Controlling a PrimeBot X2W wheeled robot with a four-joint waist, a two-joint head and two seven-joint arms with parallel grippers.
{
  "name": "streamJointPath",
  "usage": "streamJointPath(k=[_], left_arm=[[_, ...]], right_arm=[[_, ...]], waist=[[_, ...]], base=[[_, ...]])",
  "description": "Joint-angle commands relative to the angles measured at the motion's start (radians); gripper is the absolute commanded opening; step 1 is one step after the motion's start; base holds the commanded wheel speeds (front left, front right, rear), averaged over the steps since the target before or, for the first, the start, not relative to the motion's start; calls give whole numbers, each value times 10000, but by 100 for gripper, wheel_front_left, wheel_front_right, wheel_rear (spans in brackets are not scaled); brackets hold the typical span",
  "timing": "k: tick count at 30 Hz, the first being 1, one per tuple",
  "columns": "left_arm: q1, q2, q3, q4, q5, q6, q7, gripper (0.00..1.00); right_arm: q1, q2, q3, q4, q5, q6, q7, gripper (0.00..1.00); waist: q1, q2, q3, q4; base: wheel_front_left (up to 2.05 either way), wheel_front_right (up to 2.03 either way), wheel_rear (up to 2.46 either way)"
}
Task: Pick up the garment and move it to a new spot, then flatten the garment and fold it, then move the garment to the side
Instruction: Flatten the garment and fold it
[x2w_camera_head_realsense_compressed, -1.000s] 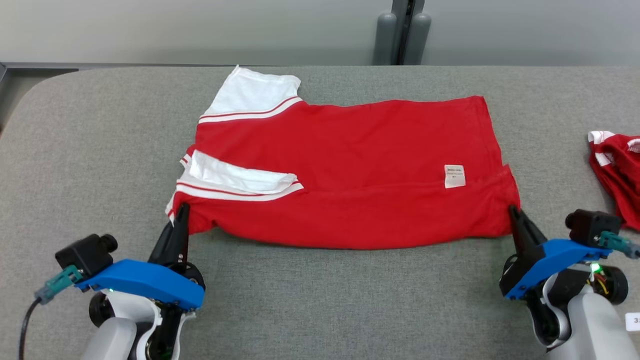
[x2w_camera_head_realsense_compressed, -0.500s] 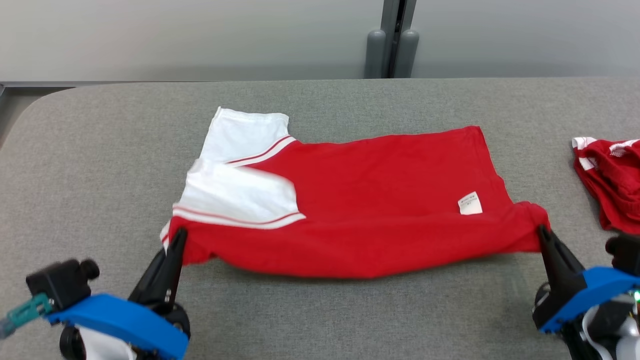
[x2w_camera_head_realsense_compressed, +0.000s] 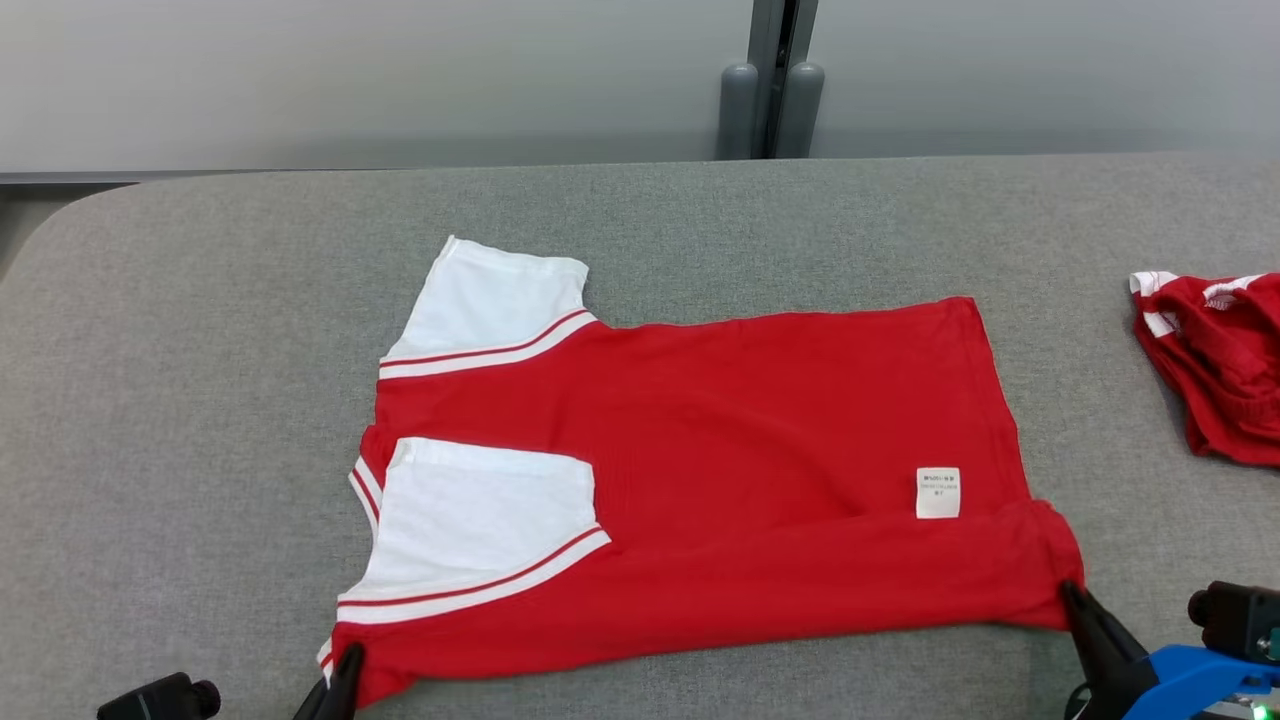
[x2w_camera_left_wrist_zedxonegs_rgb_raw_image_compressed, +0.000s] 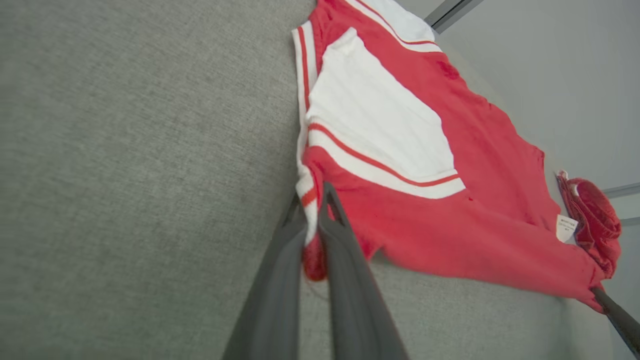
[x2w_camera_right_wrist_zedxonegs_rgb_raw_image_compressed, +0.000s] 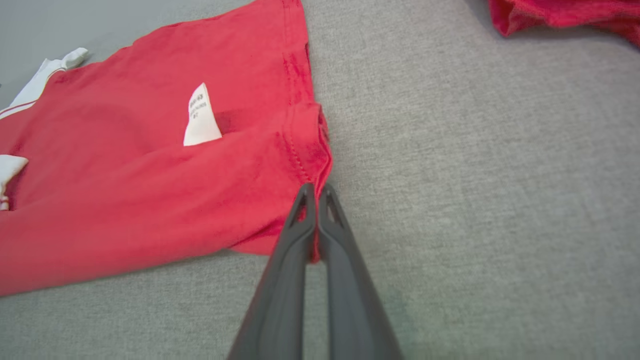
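Since a second ago both near corners of the shirt (x2w_camera_head_realsense_compressed: 760, 430) had been drawn toward the robot, its near sleeve (x2w_camera_head_realsense_compressed: 480, 510) opening out flat. The left gripper (x2w_camera_left_wrist_zedxonegs_rgb_raw_image_compressed: 313, 199) pinched the striped corner, cloth bunched between its fingers, plain from the left wrist, where the head view caught a mere fingertip. The right gripper (x2w_camera_right_wrist_zedxonegs_rgb_raw_image_compressed: 316, 187), pressed together, clamped the hem corner near the label (x2w_camera_right_wrist_zedxonegs_rgb_raw_image_compressed: 201, 117). From the head, the whole shirt lay on the grey table (x2w_camera_head_realsense_compressed: 200, 350), another red garment (x2w_camera_head_realsense_compressed: 1215, 365) well apart rightward.

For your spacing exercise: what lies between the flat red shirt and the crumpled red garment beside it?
Bare grey tabletop; the head view shows that stretch.
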Motion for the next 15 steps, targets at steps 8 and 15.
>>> streamJointPath(k=[8,15], left_arm=[[-550,-8,4,936,213,-349,-356,100],[-1795,715,146,500,729,-407,-104,100]], right_arm=[[-199,-19,39,676,-47,1,-332,100],[-575,-17,-248,111,-129,1,-490,100]], waist=[[1,0,14,-52],[1,0,178,-110]], base=[[0,0,0],[0,0,0]])
